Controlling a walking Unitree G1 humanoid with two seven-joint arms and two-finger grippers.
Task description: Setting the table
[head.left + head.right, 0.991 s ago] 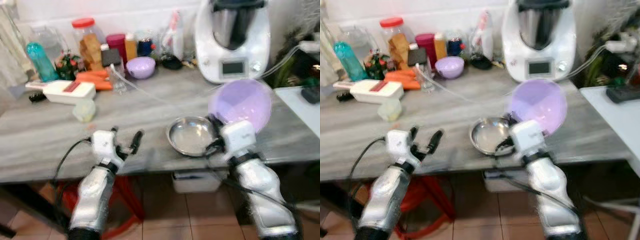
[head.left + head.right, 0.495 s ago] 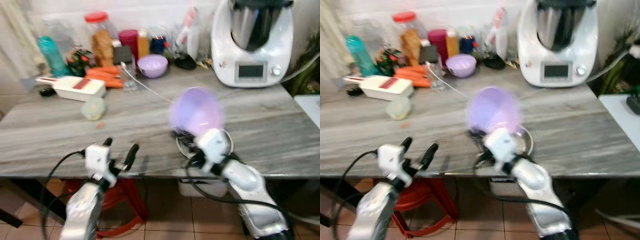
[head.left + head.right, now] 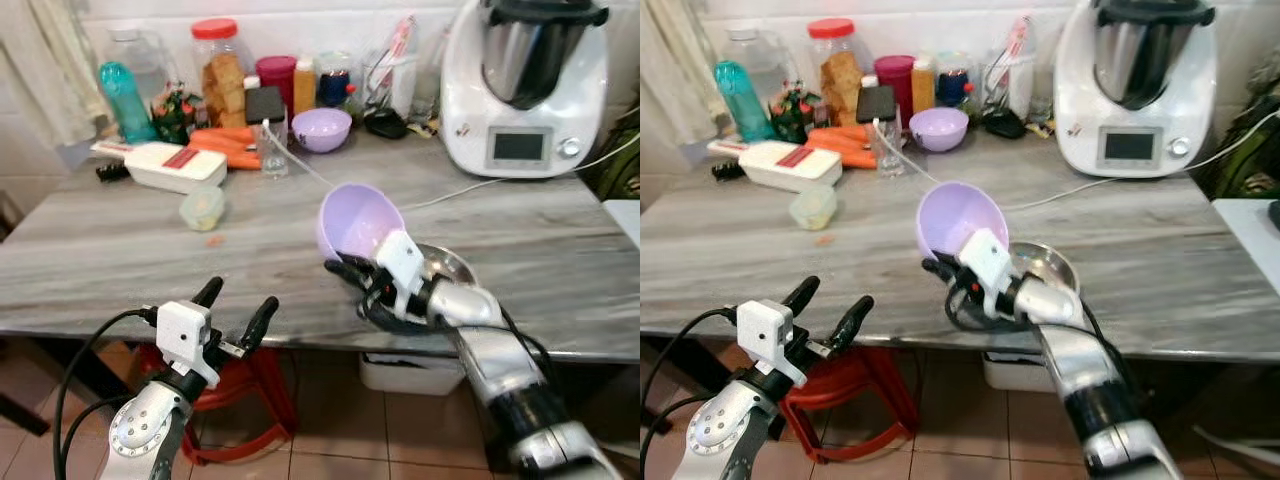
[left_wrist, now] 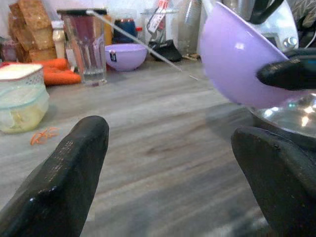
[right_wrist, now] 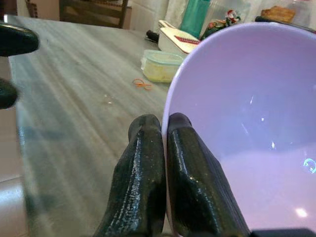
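The right gripper [image 3: 352, 272] is pinching the rim of the tilted lilac plastic bowl [image 3: 356, 221] above the grey wooden table [image 3: 120, 260], risking slipping onto the steel bowl [image 3: 440, 268], while the left gripper [image 3: 237, 306] is hovering with its 2 fingers spread.

Right claw [image 3: 345, 268] pinches tilted lilac bowl [image 3: 357, 220] rim above grey table [image 3: 120, 260]; left claw [image 3: 236, 306] spread, empty.

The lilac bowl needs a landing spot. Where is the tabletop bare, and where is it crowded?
Bare: the wide grey stretch between the small lidded container and the steel bowl, ahead of the left gripper. Crowded: the back edge, from teal bottle to food processor.
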